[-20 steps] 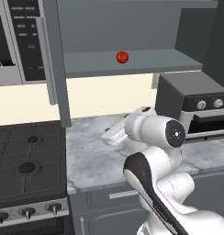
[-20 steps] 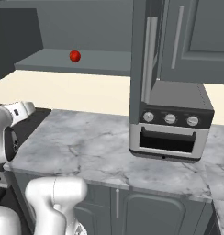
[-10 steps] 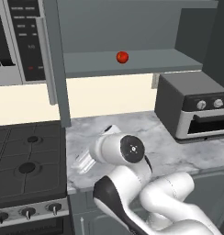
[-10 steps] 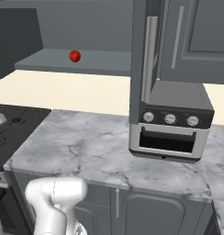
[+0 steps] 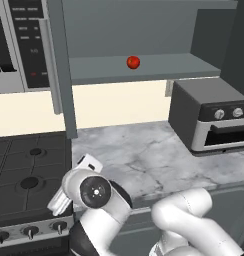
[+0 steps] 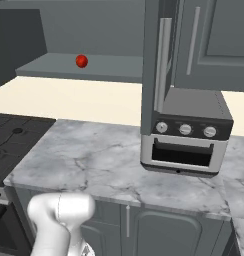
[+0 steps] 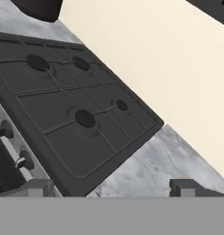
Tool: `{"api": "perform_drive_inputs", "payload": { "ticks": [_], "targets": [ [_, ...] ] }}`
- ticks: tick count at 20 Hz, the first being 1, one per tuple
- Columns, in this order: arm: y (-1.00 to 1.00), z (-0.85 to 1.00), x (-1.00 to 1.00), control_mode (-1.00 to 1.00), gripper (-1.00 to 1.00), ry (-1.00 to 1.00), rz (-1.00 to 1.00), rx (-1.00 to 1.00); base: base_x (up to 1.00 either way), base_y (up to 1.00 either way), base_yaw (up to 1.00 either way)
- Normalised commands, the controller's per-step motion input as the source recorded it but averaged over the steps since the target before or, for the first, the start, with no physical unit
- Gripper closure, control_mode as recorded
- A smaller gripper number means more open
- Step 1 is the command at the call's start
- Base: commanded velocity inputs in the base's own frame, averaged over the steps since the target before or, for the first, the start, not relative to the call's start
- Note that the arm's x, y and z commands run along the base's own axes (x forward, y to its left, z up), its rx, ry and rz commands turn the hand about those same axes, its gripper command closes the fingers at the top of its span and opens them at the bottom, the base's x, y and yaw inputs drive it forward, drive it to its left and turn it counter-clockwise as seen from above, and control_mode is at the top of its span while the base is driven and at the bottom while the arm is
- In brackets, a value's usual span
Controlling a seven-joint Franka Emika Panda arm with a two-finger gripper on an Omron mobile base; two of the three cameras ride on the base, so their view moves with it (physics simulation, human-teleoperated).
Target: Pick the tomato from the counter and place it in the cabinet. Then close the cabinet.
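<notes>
The tomato (image 5: 133, 62) (image 6: 81, 61) rests as a small red ball on the grey inner shelf (image 5: 159, 67) of the open cabinet, with nothing touching it. The cabinet's left door (image 5: 61, 70) and right door (image 6: 153, 65) both stand swung out, edge-on to the cameras. My arm is folded low at the front, its white wrist (image 5: 94, 190) at the seam between stovetop and counter (image 5: 144, 160). In the hand view my gripper (image 7: 111, 188) is open, its two tips far apart with nothing between them, looking over the stove and a strip of marble counter (image 7: 146, 170).
A toaster oven (image 5: 211, 120) (image 6: 186, 132) stands on the counter under the cabinet's right side. The black stovetop (image 5: 24, 175) (image 7: 72, 119) with front knobs lies to the left. A microwave (image 5: 19, 45) hangs above it, beside the left door.
My arm has swung from over the counter down and left to the stove's front edge. The tomato has stayed on the shelf and the doors have not moved.
</notes>
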Motion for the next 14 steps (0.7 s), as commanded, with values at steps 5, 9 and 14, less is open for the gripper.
{"api": "perform_drive_inputs", "payload": {
  "ticks": [5,9,14],
  "targets": [
    [0.89,0.35,0.31,-1.00,-1.00,0.00,0.00,-0.16,0.00,0.00,0.00],
    [0.88,0.26,0.01,-1.00,-1.00,0.00,0.00,-0.20,0.00,0.00,0.00],
    [0.48,0.39,0.00,-1.00,-1.00,-0.01,0.00,-0.20,0.00,0.00,0.00]
  ]
}}
